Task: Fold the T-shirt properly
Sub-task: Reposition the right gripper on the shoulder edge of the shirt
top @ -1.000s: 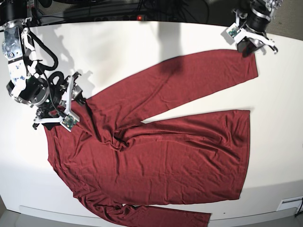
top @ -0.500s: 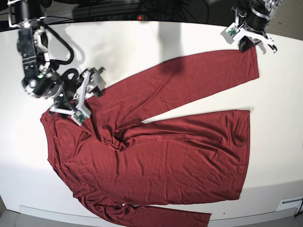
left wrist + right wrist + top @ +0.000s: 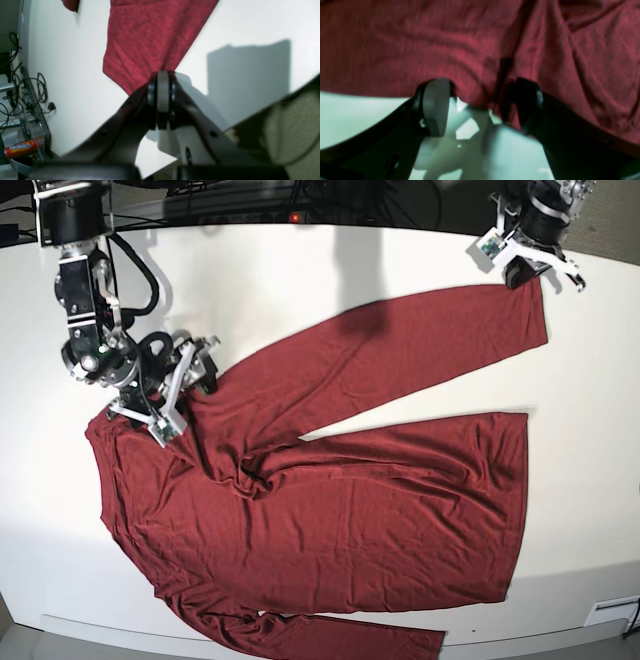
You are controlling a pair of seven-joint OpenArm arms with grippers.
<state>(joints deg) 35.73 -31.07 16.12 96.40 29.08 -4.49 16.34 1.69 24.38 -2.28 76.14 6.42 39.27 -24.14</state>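
The T-shirt [image 3: 340,510] lies spread across the white worktop [image 3: 580,380], body flat in the middle and wrinkled toward the collar end. One long sleeve runs up to the far corner, and the other trails off the near edge. No fold has been made yet: I see no layer doubled over another, so by my reckoning the task is barely begun.

My left fingers [image 3: 160,82] are pressed together on the cuff corner of the far sleeve, with a pinch of red knit drawn up between them (the wrist view shows it plainly). My right fingers [image 3: 480,100] stand wide apart, straddling the shirt's edge near the shoulder and holding nothing; one pad [image 3: 436,105] is over bare worktop, the other against cloth.

Still ahead, as I judge it: bringing both sleeves in over the body, then folding the body itself. The thin knit will likely drag and bunch.
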